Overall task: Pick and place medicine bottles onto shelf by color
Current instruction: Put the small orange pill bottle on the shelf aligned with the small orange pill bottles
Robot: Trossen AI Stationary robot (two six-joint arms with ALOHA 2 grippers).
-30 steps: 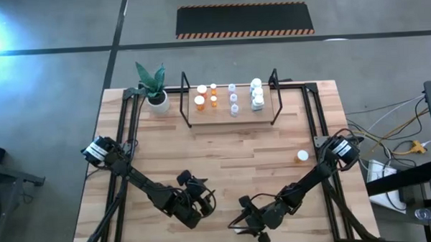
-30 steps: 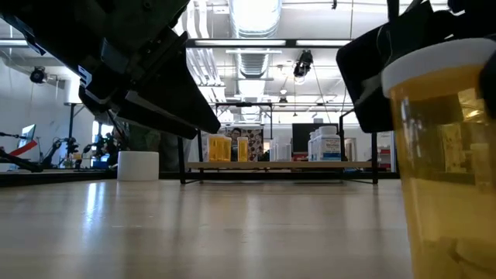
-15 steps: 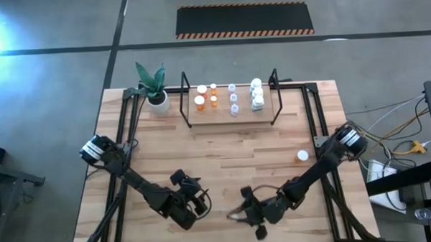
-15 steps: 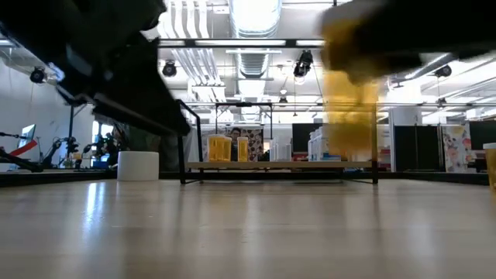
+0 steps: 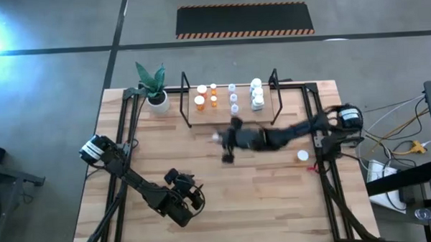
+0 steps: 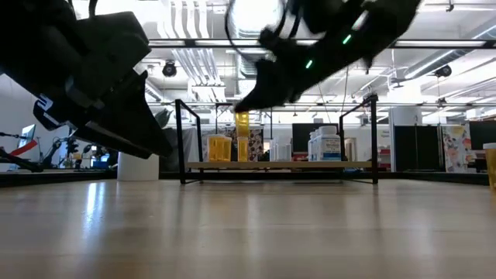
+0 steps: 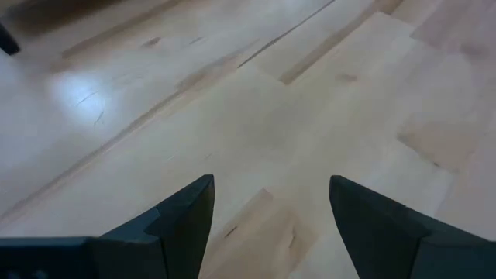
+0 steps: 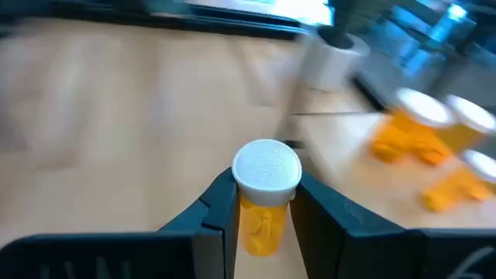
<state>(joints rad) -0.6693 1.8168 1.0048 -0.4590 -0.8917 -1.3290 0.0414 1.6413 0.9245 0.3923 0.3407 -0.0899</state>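
Right gripper [image 8: 266, 209], clamped on an orange bottle [image 8: 263, 198], carries it toward the shelf [image 5: 201, 118] at upper centre, needing the orange group; left gripper [image 7: 267, 209] waits wide.

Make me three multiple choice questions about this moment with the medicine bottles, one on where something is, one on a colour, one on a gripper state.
1. Where is the plant pot?
A. left of the shelf
B. on the shelf
C. at the table's near edge

2. What colour is the bottle in the right gripper?
A. white
B. orange with a white cap
C. purple

3. How is the left gripper?
A. shut on a bottle
B. open and empty
C. shut on the pot

Answers: 1 A, the high view shows it beside the frame. 2 B, the right wrist view shows it. 3 B, its fingers stand apart over bare wood.
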